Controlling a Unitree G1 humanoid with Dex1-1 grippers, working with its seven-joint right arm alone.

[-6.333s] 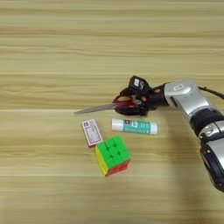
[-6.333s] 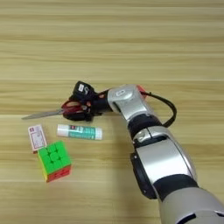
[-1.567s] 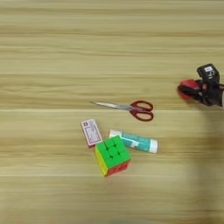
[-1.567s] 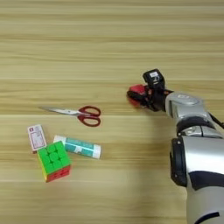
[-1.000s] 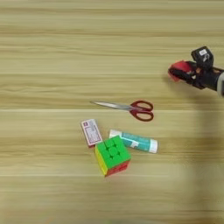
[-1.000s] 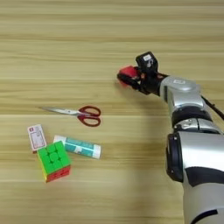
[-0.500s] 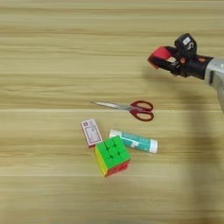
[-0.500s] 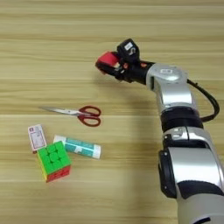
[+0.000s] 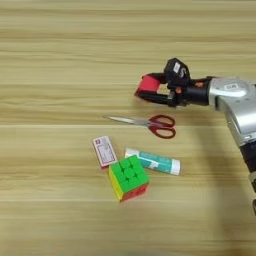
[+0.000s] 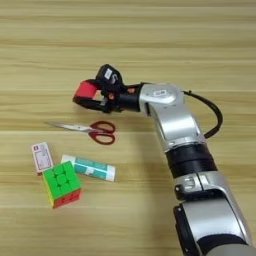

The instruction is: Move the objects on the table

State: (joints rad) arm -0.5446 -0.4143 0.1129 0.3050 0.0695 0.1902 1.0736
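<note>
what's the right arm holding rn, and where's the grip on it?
The right gripper holds the small red cube, with one black finger on its far side and the other on its near side. It sits just beyond the scissors.

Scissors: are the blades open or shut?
Shut. The scissors lie flat on the table, blades together as one thin point.

The worktop (image 9: 60,45) is shown in light wood crossed by horizontal grain lines, and the tool (image 9: 150,91) is rendered in black on a silver forearm (image 10: 170,112), with a plain red small cube (image 9: 148,85) seen between its fingers. The scissors (image 9: 150,123) are marked by red handles and grey blades, the glue stick (image 9: 152,161) by white with a green band. The puzzle cube (image 9: 128,177) is faced in green, yellow and red squares, and the card box (image 9: 104,151) is printed in red and white.
</note>
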